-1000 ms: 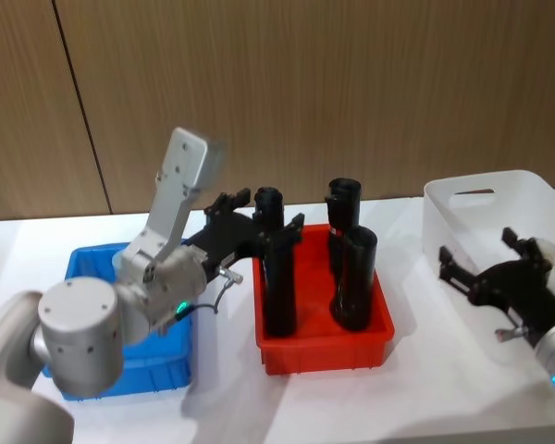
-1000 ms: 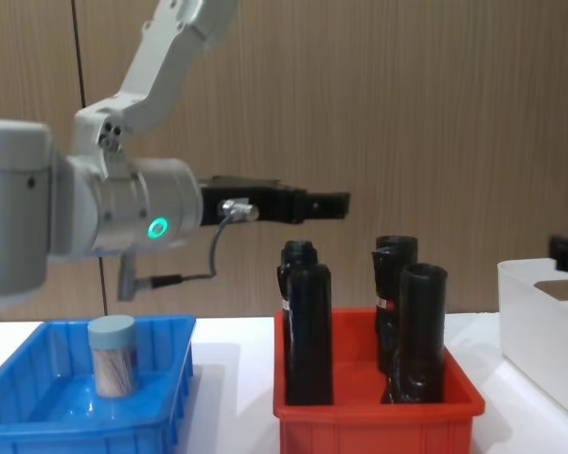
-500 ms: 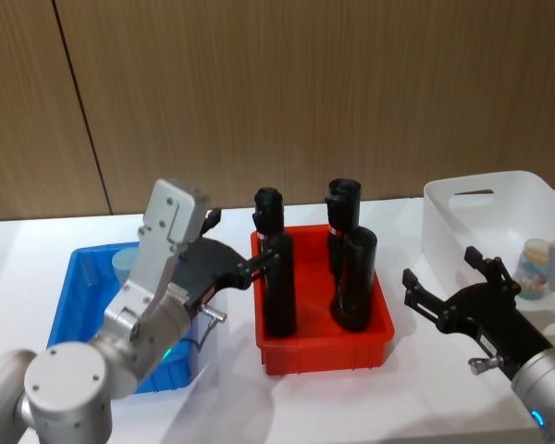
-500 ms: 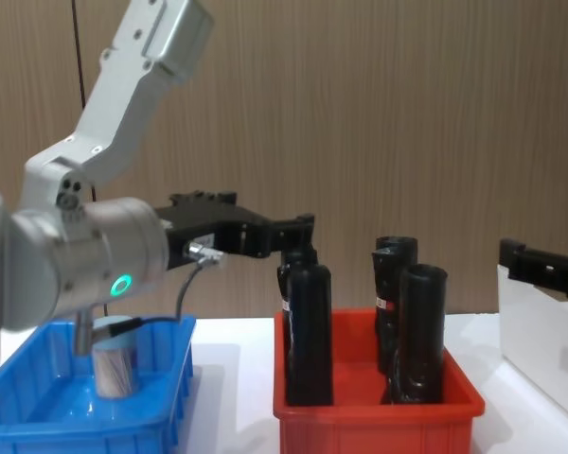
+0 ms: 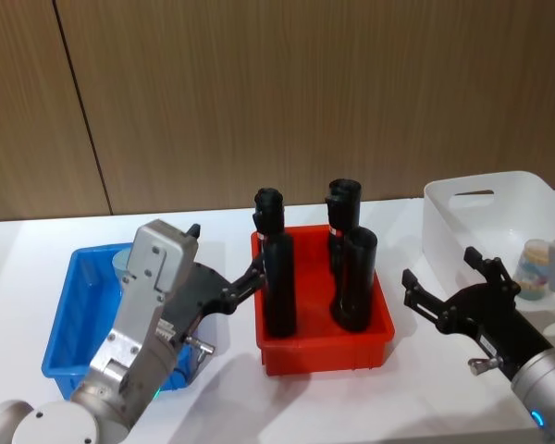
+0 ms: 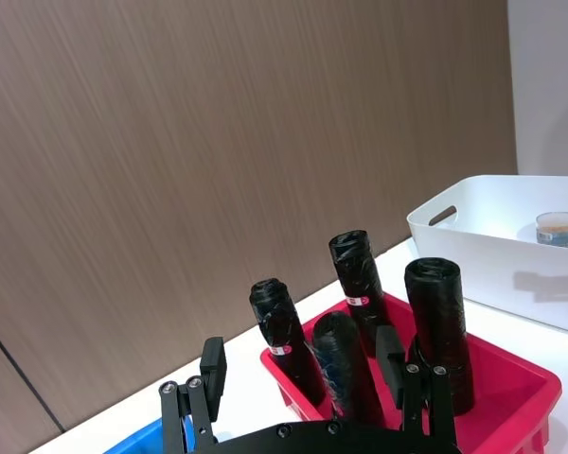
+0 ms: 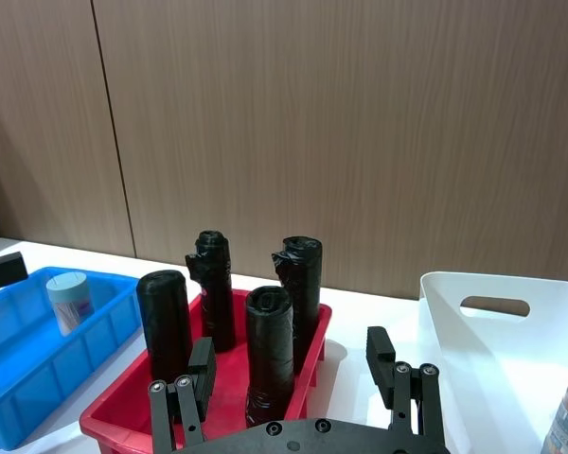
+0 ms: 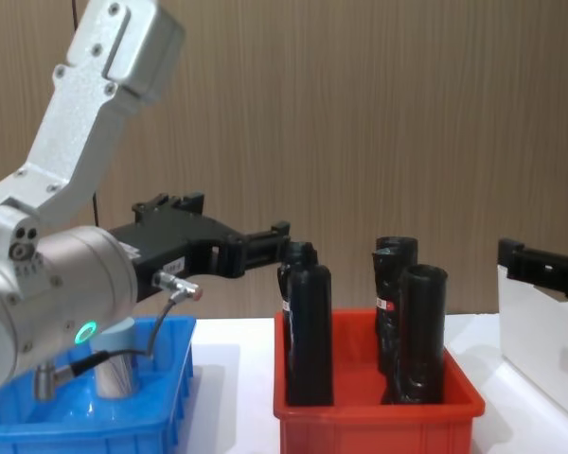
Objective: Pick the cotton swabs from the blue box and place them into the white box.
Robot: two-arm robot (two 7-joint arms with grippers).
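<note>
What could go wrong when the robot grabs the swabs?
The open left pincer hangs close to the tall black cylinders in the red bin, so turning toward the swab tub in the blue box might knock one over. The tub is small and round; it could slip.

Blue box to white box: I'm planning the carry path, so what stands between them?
In the head view, the red bin holding four upright black cylinders stands between the blue box and the white box.

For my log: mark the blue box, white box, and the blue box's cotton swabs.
blue box (image 5: 83, 314), head view, bare floor.
white box (image 5: 476, 179), head view, far rim.
cotton swabs (image 7: 67, 283), right wrist view, blue cap.
</note>
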